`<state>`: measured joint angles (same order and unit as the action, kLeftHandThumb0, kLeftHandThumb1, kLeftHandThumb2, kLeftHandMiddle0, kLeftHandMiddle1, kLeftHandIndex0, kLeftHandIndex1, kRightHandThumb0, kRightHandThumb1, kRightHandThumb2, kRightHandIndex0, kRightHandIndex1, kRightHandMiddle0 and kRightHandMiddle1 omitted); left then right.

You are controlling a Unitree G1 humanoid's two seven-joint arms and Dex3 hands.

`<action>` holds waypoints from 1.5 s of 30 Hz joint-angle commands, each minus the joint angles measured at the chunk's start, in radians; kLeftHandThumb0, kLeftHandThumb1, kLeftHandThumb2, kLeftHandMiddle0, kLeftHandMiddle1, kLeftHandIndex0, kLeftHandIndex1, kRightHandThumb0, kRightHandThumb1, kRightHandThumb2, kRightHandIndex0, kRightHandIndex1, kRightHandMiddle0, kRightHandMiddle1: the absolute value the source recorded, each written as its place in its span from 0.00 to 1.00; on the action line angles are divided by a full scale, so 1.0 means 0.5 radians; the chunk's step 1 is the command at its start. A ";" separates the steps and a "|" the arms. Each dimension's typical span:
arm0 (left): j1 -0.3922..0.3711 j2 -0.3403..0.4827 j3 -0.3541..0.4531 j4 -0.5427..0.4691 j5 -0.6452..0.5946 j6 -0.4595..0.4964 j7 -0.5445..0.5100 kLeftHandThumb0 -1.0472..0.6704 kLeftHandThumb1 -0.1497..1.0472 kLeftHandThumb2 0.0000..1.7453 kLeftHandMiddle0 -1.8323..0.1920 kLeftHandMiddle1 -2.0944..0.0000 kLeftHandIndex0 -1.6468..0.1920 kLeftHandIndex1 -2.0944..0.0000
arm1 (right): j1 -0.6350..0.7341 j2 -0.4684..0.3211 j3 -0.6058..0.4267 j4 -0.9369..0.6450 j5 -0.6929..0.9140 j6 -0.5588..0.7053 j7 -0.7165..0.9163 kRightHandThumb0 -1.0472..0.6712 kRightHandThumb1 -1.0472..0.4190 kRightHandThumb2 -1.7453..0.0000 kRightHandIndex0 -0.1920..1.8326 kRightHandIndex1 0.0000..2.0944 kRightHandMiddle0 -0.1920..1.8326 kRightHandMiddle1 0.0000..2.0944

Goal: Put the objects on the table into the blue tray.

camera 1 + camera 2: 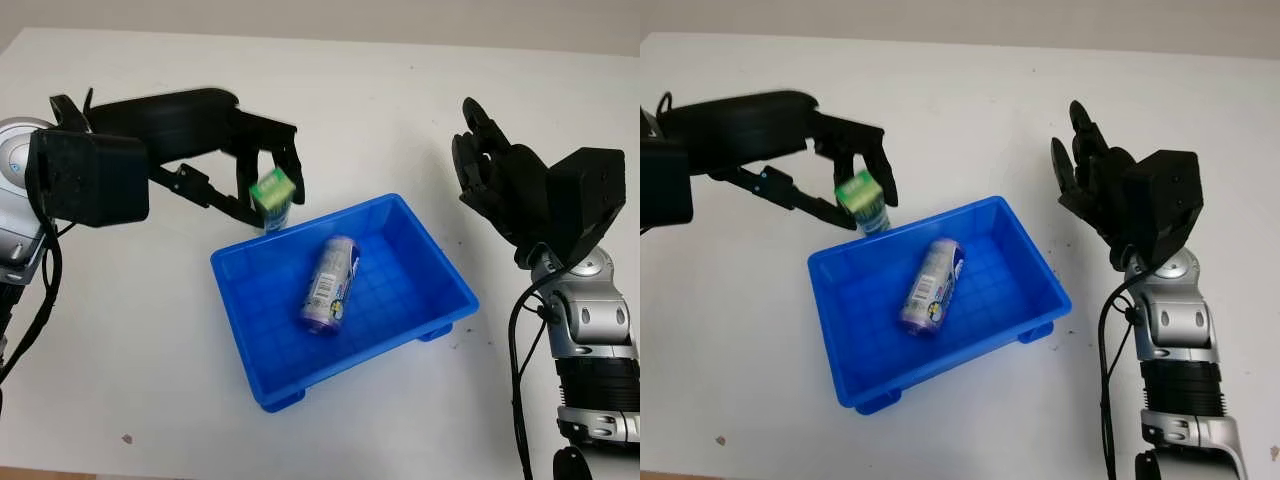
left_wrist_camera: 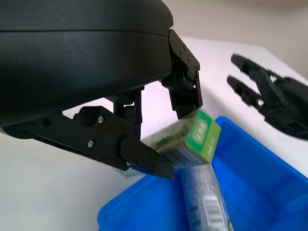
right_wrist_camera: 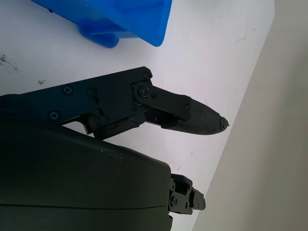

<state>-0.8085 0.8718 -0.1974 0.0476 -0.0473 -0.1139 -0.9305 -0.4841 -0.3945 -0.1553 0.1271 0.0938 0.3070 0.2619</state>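
Observation:
A blue tray [image 1: 445, 275] sits mid-table with a purple and white can [image 1: 331, 283] lying on its side inside. My left hand [image 1: 268, 172] hovers over the tray's far left corner, shut on a small green box [image 1: 273, 190]. In the left wrist view the green box [image 2: 195, 137] is pinched between the black fingers [image 2: 185, 86] above the tray's rim [image 2: 236, 132] and the can [image 2: 204, 202]. My right hand [image 1: 490, 170] is open, raised to the right of the tray.
The white table [image 1: 130, 340] spreads around the tray, with a few small dark specks near the front left and beside the tray's right corner. A tray foot [image 3: 103, 36] appears in the right wrist view.

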 commanded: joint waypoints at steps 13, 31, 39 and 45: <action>0.051 -0.171 0.201 -0.117 -0.030 0.077 0.054 0.48 0.99 0.03 0.67 0.34 0.75 0.39 | 0.008 0.010 0.010 0.001 -0.004 -0.027 -0.007 0.25 0.00 0.62 0.01 0.02 0.01 0.02; -0.104 -0.436 0.473 0.200 0.087 -0.347 0.754 0.52 0.96 0.03 0.60 0.43 0.65 0.51 | 0.006 -0.012 0.022 0.022 -0.013 -0.032 0.009 0.25 0.00 0.62 0.01 0.03 0.01 0.03; 0.055 -0.442 0.467 -0.118 -0.051 -0.052 0.652 0.49 0.96 0.03 0.59 0.43 0.61 0.55 | 0.002 -0.016 0.047 0.025 -0.036 -0.040 0.020 0.25 0.00 0.62 0.00 0.02 0.00 0.02; 0.115 -0.421 0.475 -0.274 -0.100 0.113 0.597 0.48 0.95 0.03 0.58 0.46 0.61 0.58 | -0.006 -0.001 0.043 0.046 -0.051 -0.051 0.008 0.24 0.00 0.62 0.01 0.03 0.01 0.03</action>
<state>-0.7598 0.6548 0.0244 -0.0592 -0.0817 -0.0665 -0.6252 -0.4832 -0.3917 -0.1330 0.1542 0.0694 0.2966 0.2692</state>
